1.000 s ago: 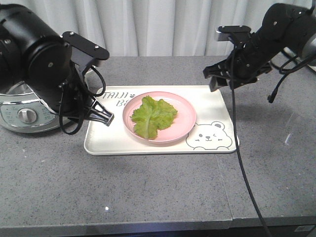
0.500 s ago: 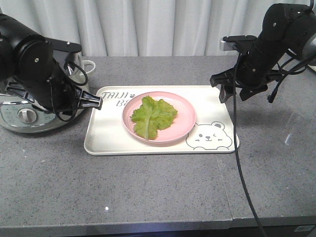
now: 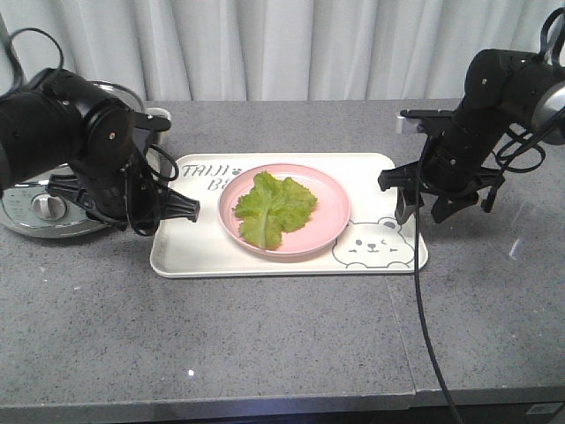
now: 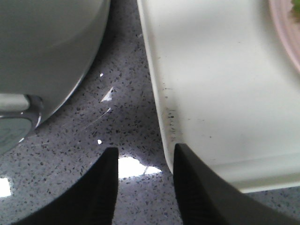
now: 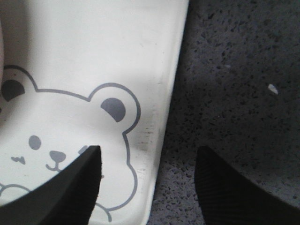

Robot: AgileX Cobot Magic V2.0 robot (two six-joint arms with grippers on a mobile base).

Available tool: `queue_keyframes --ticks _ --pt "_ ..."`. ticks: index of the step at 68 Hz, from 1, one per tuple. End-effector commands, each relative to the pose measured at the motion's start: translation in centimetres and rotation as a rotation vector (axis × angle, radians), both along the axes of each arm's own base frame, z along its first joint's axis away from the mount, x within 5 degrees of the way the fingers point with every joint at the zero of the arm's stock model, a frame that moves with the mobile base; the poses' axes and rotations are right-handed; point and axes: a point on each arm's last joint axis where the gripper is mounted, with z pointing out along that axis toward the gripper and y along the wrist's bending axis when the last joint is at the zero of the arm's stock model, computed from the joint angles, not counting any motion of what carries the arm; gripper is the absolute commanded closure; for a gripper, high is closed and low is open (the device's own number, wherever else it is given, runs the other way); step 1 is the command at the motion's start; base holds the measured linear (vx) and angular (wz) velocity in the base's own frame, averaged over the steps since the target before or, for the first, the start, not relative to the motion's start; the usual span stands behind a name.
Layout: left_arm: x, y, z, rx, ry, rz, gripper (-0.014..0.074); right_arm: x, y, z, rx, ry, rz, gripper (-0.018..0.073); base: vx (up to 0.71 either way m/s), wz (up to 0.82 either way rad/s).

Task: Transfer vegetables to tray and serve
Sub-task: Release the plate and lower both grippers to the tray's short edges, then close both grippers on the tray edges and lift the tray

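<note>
Exterior front-facing view showed the lettuce leaf (image 3: 272, 208) lying on the round pink plate (image 3: 328, 208), which sat in the middle of the cream tray (image 3: 199, 252) on the grey counter (image 3: 265, 336), with an electric cooker (image 3: 35, 208) just beside the tray's left end. The left gripper (image 4: 145, 187) was spread, one finger over the counter and the other over the tray's rim, so that the edge ran between them. The right gripper (image 5: 147, 187) was likewise spread across the opposite rim beside the bear drawing (image 5: 61, 136); contact with the tray could not be determined for either gripper.
</note>
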Motion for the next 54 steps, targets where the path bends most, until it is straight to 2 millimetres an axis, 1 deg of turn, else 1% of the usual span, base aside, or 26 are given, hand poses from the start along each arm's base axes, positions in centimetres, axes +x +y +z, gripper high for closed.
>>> queue_keyframes --ticks 1,8,23,54 --pt "0.1 0.0 1.6 -0.021 -0.068 -0.009 0.0331 -0.8 -0.3 2.6 0.002 -0.029 0.008 0.0137 0.0 0.0" --pt "0.3 -0.1 0.9 -0.017 -0.051 -0.008 0.0331 -0.8 -0.5 2.6 -0.011 -0.031 0.01 0.0137 0.0 0.0" --pt "0.7 -0.3 0.3 -0.019 -0.046 -0.011 0.0331 -0.6 -0.5 2.2 -0.015 -0.023 0.01 0.0137 0.0 0.0" --pt "1.1 -0.6 0.2 -0.039 -0.081 -0.023 0.0331 -0.6 -0.5 2.1 -0.016 -0.022 0.012 0.0137 0.0 0.0"
